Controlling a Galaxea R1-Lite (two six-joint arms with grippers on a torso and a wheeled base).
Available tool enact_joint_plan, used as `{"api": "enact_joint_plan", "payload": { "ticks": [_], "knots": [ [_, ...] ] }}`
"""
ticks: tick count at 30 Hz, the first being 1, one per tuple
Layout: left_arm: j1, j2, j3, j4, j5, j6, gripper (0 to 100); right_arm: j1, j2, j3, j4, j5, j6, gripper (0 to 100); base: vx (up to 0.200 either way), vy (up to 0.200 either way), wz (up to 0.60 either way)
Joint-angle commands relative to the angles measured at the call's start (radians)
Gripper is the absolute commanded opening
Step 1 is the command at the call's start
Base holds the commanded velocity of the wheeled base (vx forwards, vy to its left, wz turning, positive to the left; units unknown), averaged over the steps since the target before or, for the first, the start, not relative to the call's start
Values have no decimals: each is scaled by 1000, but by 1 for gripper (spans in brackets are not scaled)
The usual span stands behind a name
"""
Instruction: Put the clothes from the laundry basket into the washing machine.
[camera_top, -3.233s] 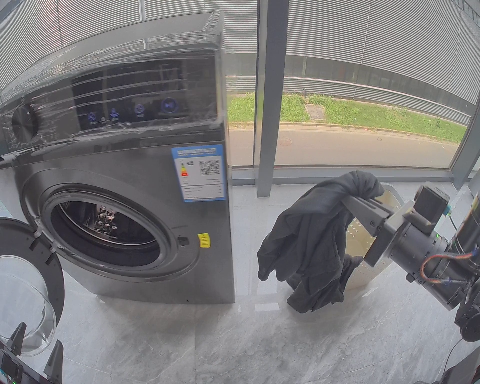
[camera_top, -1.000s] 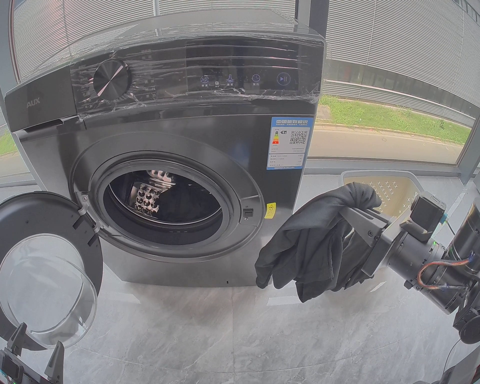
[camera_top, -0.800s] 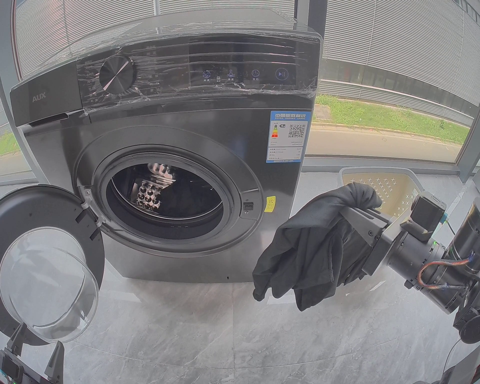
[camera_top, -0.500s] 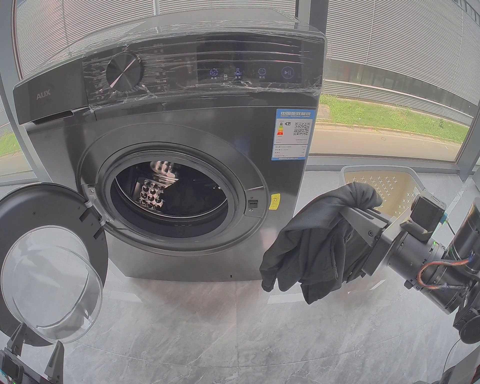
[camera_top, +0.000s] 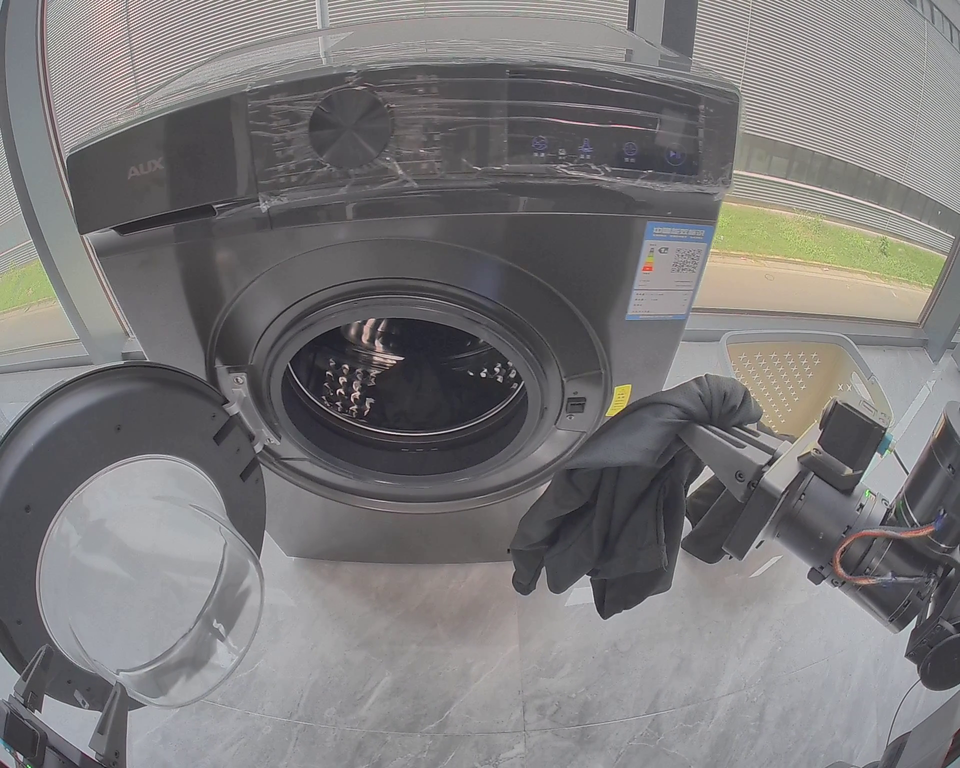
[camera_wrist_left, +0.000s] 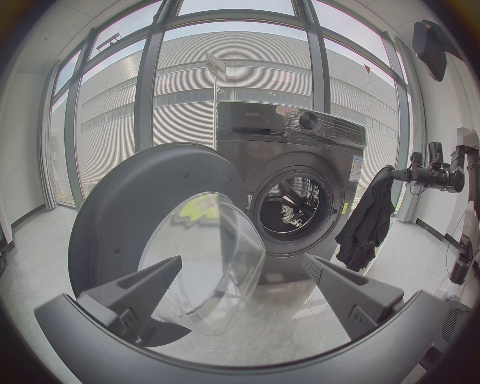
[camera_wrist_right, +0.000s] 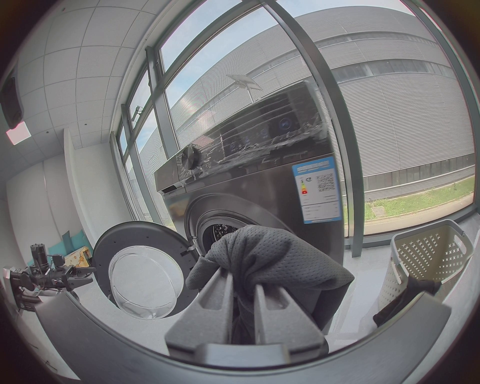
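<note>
View swung toward washing machine (camera_top: 400, 250), dark garment (camera_top: 615, 490) draped over right claw (camera_top: 695, 438) pinching it, left claw (camera_wrist_left: 241, 262) spread

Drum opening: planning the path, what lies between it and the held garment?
Nothing loose; head view shows only the machine's front panel between garment and drum opening.

Bright daylight through windows (camera_top: 820, 150); glare on floor (camera_top: 450, 660), washing machine door (camera_top: 150, 580); wrist views fisheye-bent, corners dark.

Inspector: The washing machine (camera_top: 400, 250)?
Me: Grey metal with a satin sheen, glossy clear film (camera_top: 450, 150) on top. The door (camera_top: 150, 580) is glossy glass.
Inspector: Elsewhere?
Me: My right pincer (camera_top: 700, 440) has matt dark cloth (camera_top: 610, 490). The basket (camera_top: 800, 385) is cream perforated plastic, the floor (camera_top: 450, 650) polished stone.
</note>
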Motion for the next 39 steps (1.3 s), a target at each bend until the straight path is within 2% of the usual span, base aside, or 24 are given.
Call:
{"api": "enact_joint_plan", "payload": {
  "ticks": [1, 3, 5, 9, 15, 20, 25, 31, 34, 36, 39],
  "knots": [
    [0, -18, 16, 0, 1, 0, 100, 0, 2, 13, 2, 10, 0, 0, 0, 0, 0],
    [0, -18, 16, 0, 1, 3, 100, 0, -1, 26, 0, 34, -3, 0, 0, 0, 0],
    [0, -18, 18, -2, 1, 4, 100, 0, -4, 33, 0, 40, -3, 0, 0, 0, 0],
    [0, -18, 18, 0, 4, 20, 100, 2, -4, 62, 2, 42, -3, 0, 0, 0, 0],
    [0, -18, 18, -2, 2, 16, 100, 26, -6, 72, -1, 42, -1, 0, 0, 0, 0],
    [2, -18, 18, 0, 7, 29, 100, 33, -4, 75, -1, 42, -1, 0, 0, 0, 0],
    [2, -18, 18, 0, 7, 29, 100, 34, -6, 82, 3, 42, -3, 0, 0, 0, 0],
    [2, -18, 18, 0, 7, 27, 100, 71, -9, 85, 5, 42, -1, 0, 0, 0, 0],
    [5, -18, 18, -3, -1, 64, 100, 92, 8, 70, -1, 42, -1, 0, 0, 0, 0],
    [5, -18, 15, -15, -28, 78, 100, 95, 17, 67, -4, 40, -1, 0, 0, 0, 0],
    [6, 8, -156, -83, -188, 41, 100, 100, 45, 39, -3, 34, 5, 0, 0, 0, 0]
  ]
}}
